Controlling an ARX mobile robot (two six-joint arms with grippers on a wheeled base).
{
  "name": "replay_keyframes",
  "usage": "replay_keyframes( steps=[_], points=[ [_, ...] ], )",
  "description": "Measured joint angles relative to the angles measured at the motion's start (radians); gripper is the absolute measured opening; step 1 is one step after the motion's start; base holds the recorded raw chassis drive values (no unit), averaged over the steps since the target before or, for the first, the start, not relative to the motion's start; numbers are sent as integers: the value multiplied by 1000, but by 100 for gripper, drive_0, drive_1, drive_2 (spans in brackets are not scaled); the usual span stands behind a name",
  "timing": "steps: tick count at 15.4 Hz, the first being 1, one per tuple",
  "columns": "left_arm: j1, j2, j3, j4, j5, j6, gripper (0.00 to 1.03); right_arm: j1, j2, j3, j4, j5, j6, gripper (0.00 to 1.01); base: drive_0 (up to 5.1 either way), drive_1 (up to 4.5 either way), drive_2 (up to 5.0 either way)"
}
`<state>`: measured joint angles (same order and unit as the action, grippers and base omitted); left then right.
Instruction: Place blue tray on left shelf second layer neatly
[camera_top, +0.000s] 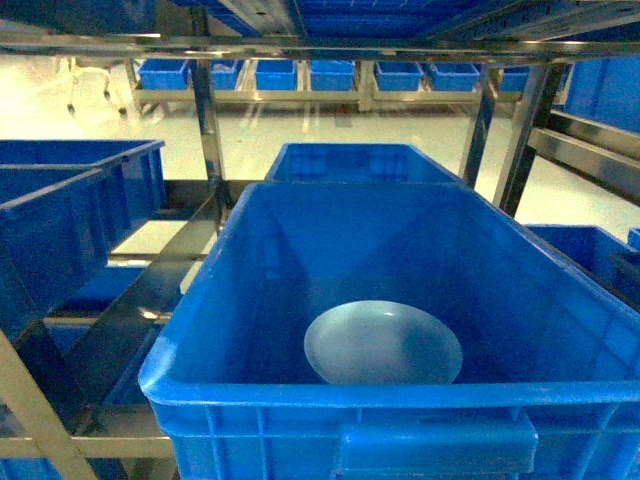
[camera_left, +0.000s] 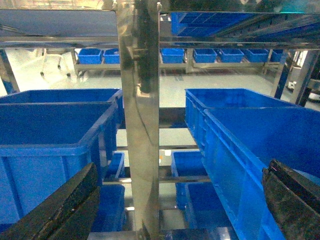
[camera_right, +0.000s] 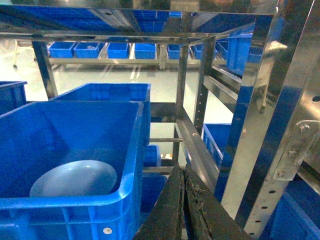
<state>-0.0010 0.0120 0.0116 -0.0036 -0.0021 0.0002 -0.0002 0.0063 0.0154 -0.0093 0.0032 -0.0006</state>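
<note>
From the head camera, the blue tray (camera_top: 383, 346) lies at the bottom of a deep blue crate (camera_top: 300, 250) on the steel rack. Left gripper (camera_left: 180, 200): jaws spread wide (a steel upright (camera_left: 141, 125) between them). Right gripper (camera_right: 184, 205): jaws pressed together, empty, beside the crate.

Counted in the head view: 1 pale-blue tray (camera_top: 383, 345), lying inside 1 deep blue crate (camera_top: 300, 400); 1 more crate (camera_top: 365, 160) directly behind it; 2 crates (camera_top: 60, 215) at left; roughly 7 small blue bins (camera_top: 275, 73) along the far rack, exact number unclear.
</note>
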Motion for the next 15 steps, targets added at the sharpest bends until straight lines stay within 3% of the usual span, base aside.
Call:
replay_keyframes(
  steps=[9, 14, 15],
  points=[
    [0, 0, 0, 0, 1, 0, 98, 0, -2, 0, 5, -3, 0, 5, 0, 0, 0],
    [0, 0, 0, 0, 2, 0, 98, 0, -2, 0, 5, -3, 0, 43, 0, 0, 0],
    [0, 0, 0, 0, 2, 0, 98, 0, -2, 0, 5, -3, 0, 59, 0, 0, 0]
  ],
)
